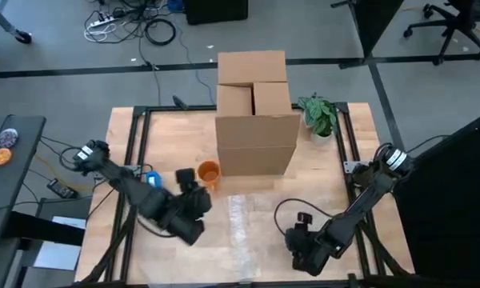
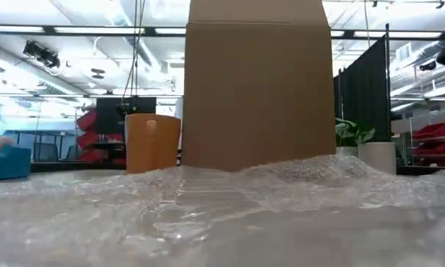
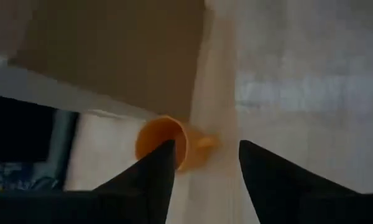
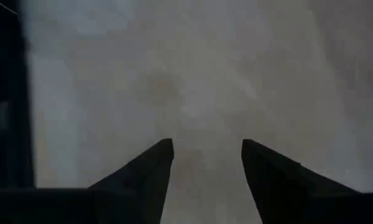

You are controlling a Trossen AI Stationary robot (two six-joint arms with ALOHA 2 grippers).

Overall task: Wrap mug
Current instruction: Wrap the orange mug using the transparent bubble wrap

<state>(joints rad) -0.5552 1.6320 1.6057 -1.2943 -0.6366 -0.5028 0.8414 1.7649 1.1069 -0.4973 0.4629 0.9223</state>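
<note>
The left arm reaches in from the desk's left edge, elbow bent, its left gripper [image 1: 194, 194] hanging low with fingers [image 3: 152, 180] spread apart. The right arm folds down along the right edge, its right gripper [image 1: 301, 238] near the front edge, fingers [image 4: 270, 177] parted.

The high view looks down at a slant on the whole table [image 1: 320, 180] and both arms. The low view sits at table-top level, very near the bubble wrap [image 2: 222, 215], facing level across it to the box [image 2: 258, 85] and the room behind. The left wrist view looks down past its own fingers [image 3: 152, 180] at the mug [image 3: 165, 142], which the high [image 1: 210, 172] and low [image 2: 152, 142] views also share. The right wrist view faces a pale surface close up, probably the wrap.
</note>
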